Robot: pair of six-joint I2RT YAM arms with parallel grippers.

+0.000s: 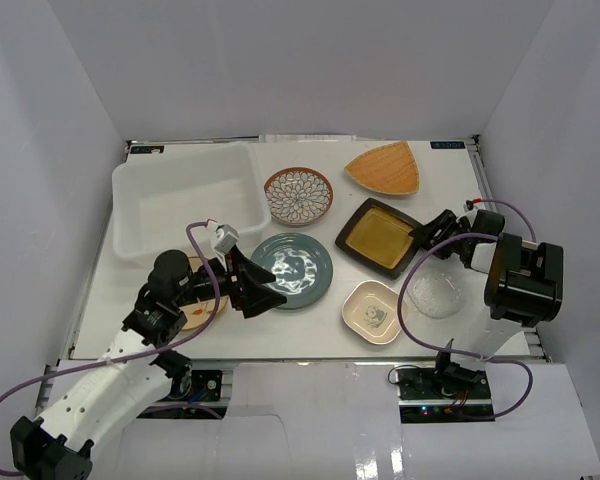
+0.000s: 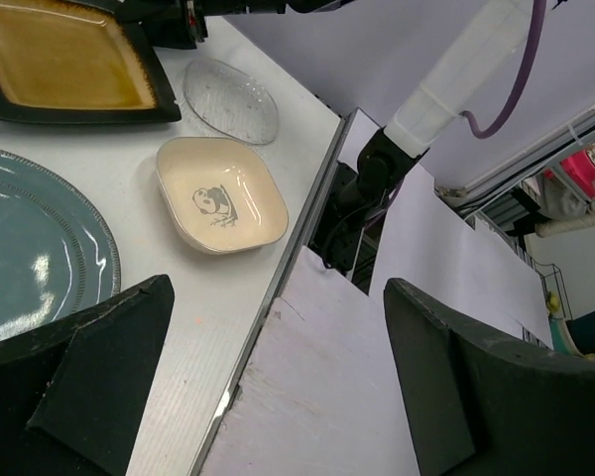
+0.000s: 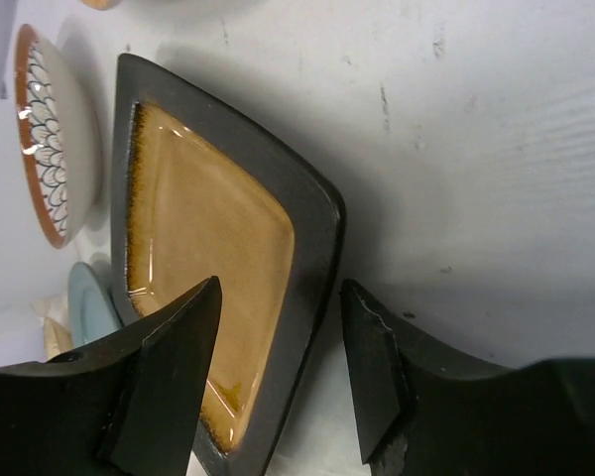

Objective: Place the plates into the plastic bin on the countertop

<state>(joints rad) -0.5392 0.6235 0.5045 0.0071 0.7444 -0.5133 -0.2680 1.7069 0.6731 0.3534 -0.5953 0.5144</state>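
Nearest, at the near-left of the surface point(image 1: 300, 335), the left tool point(image 1: 260, 278) hangs wide open with nothing between its fingers, above the near-left rim of the teal round plate point(image 1: 300, 268). In the left wrist view the same tool point(image 2: 278, 297) shows both fingers spread far apart, over the near edge of the surface. The cream painted round plate point(image 1: 201, 310) sits just left of the teal one and is mostly hidden under the left arm. The small cream square plate point(image 1: 373, 311) lies by the near edge, right of centre, with a dark figure printed in its middle. The clear glass plate point(image 1: 436, 293) is just right of it, slightly farther back, near the right edge.

Mid-right is the black-and-amber square plate point(image 1: 378, 236), turned corner-on. The right tool point(image 1: 432, 232) is at its right corner. In the right wrist view this tool point(image 3: 278, 297) is part open and straddles the black rim, one finger over the amber well and the other outside. Neither finger is visibly pressed on the rim, so there is no grip.

Farther back, the brown-rimmed petal-patterned plate point(image 1: 298, 196) sits at centre behind the teal one. The orange fan-shaped plate point(image 1: 385, 168) is toward the far-right corner. The plastic bin point(image 1: 140, 215) fills the far-left corner. All seven plates lie on the surface, outside the bin.
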